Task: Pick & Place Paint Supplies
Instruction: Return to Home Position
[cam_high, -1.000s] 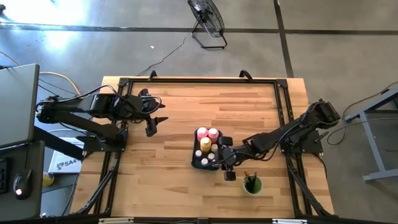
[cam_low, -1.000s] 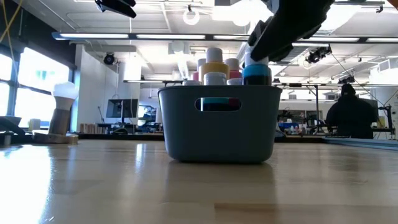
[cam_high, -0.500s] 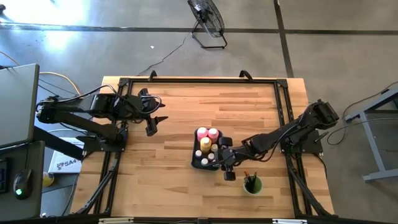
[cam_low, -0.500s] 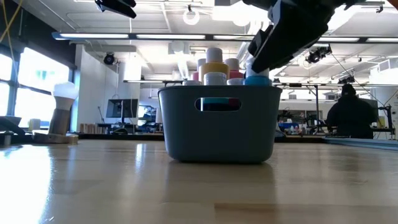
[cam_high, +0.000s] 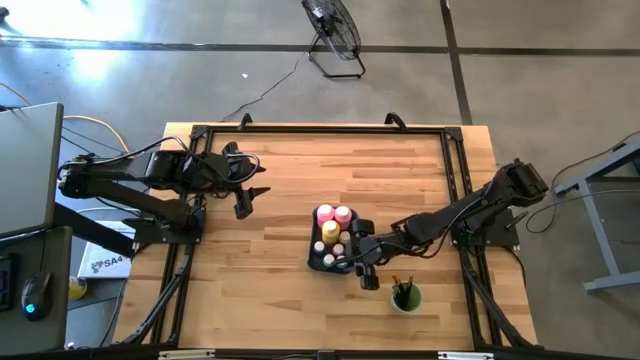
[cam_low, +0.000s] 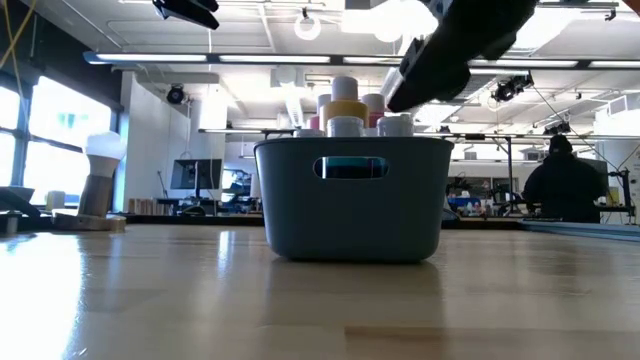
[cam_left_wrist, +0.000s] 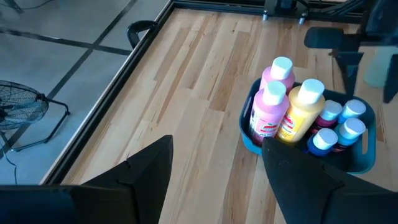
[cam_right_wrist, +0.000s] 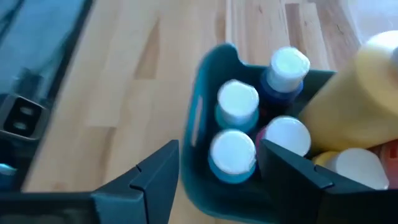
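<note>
My right gripper (cam_right_wrist: 219, 148) has let go: its fingers stand wide and empty. The small blue jar (cam_right_wrist: 233, 154) I held a second ago now sits just beneath them in the blue-grey tray (cam_right_wrist: 198, 121). My left gripper (cam_left_wrist: 216, 143) waits well apart, fingers wide.

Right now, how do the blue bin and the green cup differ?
The blue bin is rectangular with a handle slot; the green cup is round. The bin holds capped paint bottles; the cup holds brushes. The bin is the larger. Both stand on the wooden table.
</note>
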